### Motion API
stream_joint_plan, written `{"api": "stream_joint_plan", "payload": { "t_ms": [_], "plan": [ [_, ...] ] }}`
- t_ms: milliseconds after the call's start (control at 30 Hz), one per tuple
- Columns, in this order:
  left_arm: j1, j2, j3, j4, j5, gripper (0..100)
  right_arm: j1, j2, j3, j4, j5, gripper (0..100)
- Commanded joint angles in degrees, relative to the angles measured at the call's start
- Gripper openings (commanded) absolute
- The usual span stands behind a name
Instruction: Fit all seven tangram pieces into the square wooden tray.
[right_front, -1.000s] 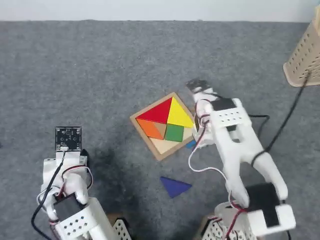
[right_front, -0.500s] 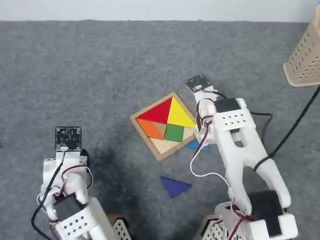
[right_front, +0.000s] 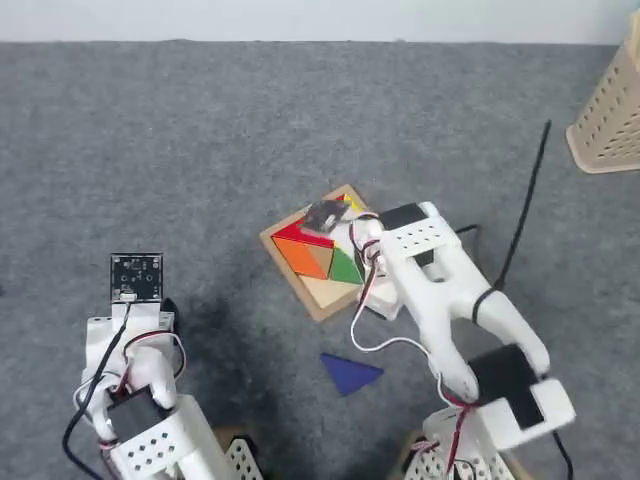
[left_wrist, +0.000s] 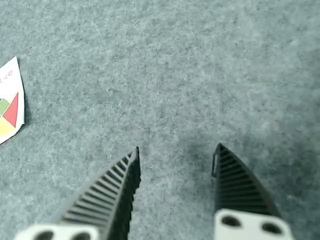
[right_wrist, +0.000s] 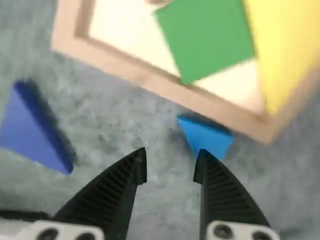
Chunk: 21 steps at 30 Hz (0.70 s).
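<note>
High view has the square wooden tray sitting diamond-wise mid-table on fuzzy grey carpet. Flat red triangle, orange parallelogram and green square are inside, with bare pale wood at its near corner. Right wrist view: the ribbed black right gripper has its jaws apart, holding nothing, over carpet just outside the tray's rim. A small light-blue triangle lies right beside that rim. The dark blue triangle lies well apart, nearer the table's front edge. The left gripper is spread wide too, over plain carpet.
</note>
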Motion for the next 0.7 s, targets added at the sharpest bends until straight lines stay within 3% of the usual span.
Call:
{"api": "stream_joint_plan", "payload": {
  "t_ms": [0,467,533,667],
  "plan": [
    [0.35,-0.53,-0.31,0.26,-0.44,22,-0.48,0.48,-3.25,-1.80,5.19,16.3],
    [0.35,-0.53,-0.31,0.26,-0.44,22,4.09,6.29,-3.78,-8.31,5.89,16.1],
    [0.35,-0.53,-0.31,0.26,-0.44,22,4.62,7.34,-5.36,-8.13,2.02,16.0],
    [0.35,-0.53,-0.31,0.26,-0.44,22,7.87,10.95,-10.90,-6.11,-12.57,15.9]
  ]
}}
